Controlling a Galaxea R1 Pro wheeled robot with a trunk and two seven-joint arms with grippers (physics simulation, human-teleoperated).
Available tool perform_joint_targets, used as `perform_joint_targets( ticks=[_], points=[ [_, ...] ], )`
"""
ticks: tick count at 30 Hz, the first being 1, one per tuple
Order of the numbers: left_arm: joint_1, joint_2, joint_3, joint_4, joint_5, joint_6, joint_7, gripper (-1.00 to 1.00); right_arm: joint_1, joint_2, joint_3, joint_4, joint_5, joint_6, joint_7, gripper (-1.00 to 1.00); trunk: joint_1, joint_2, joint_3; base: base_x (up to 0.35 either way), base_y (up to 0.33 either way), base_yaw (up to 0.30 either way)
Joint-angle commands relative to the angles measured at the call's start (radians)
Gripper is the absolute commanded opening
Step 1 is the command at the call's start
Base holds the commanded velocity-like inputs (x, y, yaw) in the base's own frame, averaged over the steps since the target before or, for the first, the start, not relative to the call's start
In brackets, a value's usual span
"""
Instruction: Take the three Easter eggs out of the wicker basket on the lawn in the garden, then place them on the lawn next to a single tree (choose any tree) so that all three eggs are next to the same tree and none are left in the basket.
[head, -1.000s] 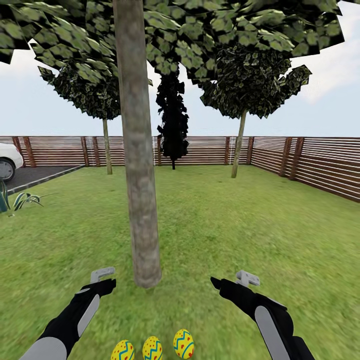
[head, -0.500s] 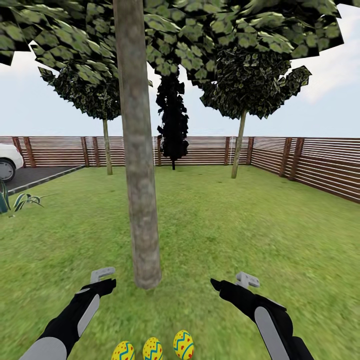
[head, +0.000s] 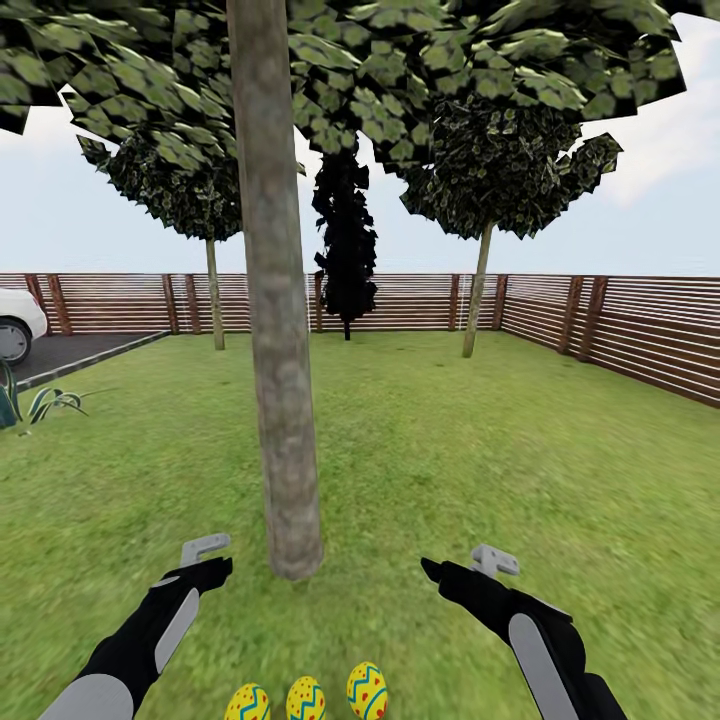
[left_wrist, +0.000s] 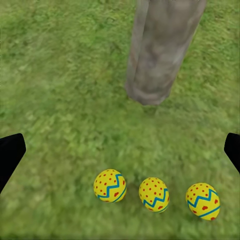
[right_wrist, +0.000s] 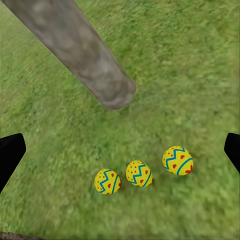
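Three yellow Easter eggs with red dots and blue-green zigzags lie in a row on the lawn (head: 480, 450), just in front of the tree (head: 283, 400) with the thick mottled trunk. In the head view they are the left egg (head: 247, 703), the middle egg (head: 305, 698) and the right egg (head: 367, 690). The left wrist view shows the same eggs (left_wrist: 109, 185) (left_wrist: 154, 194) (left_wrist: 202, 200) near the trunk base (left_wrist: 155, 75). My left gripper (head: 212, 566) and right gripper (head: 445, 570) hover open and empty on either side of the trunk. The wicker basket is out of view.
A brown slat fence (head: 640, 335) bounds the grass at the back and right. Two thin-trunked trees (head: 214, 300) (head: 478, 300) and a black cone-shaped tree (head: 346, 250) stand far back. A spiky plant (head: 30, 402), a driveway (head: 70, 350) and a white car (head: 15, 320) are at the left.
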Motion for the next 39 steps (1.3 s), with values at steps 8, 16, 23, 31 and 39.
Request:
perform_joint_targets(
  ticks=[8, 16, 23, 31, 39],
  points=[
    [0.0, 0.0, -0.001, -0.002, 0.011, 0.005, 0.007, 1.0, -0.001, -0.002, 0.001, 0.0, -0.01, 0.003, -0.01, 1.0, -0.03, 0.055, 0.023, 0.0, 0.0, 0.0],
    [0.0, 0.001, -0.001, -0.002, 0.01, 0.005, 0.007, 1.0, -0.001, -0.002, 0.001, 0.0, -0.01, 0.003, -0.01, 1.0, -0.061, 0.111, 0.048, 0.0, 0.0, 0.0],
    [0.0, 0.001, -0.001, -0.002, 0.008, 0.006, 0.006, 1.0, -0.001, 0.0, 0.002, -0.001, -0.008, 0.003, -0.01, 1.0, -0.088, 0.16, 0.07, 0.0, 0.0, 0.0],
    [0.0, 0.0, -0.001, -0.002, 0.004, 0.006, 0.006, 1.0, -0.001, 0.001, 0.007, 0.0, -0.008, 0.003, -0.011, 1.0, -0.119, 0.216, 0.091, 0.0, 0.0, 0.0],
    [0.0, 0.0, -0.001, -0.002, 0.002, 0.006, 0.006, 1.0, -0.001, 0.003, 0.007, 0.004, -0.01, 0.003, -0.011, 1.0, -0.149, 0.272, 0.104, 0.0, 0.0, 0.0]
  ],
)
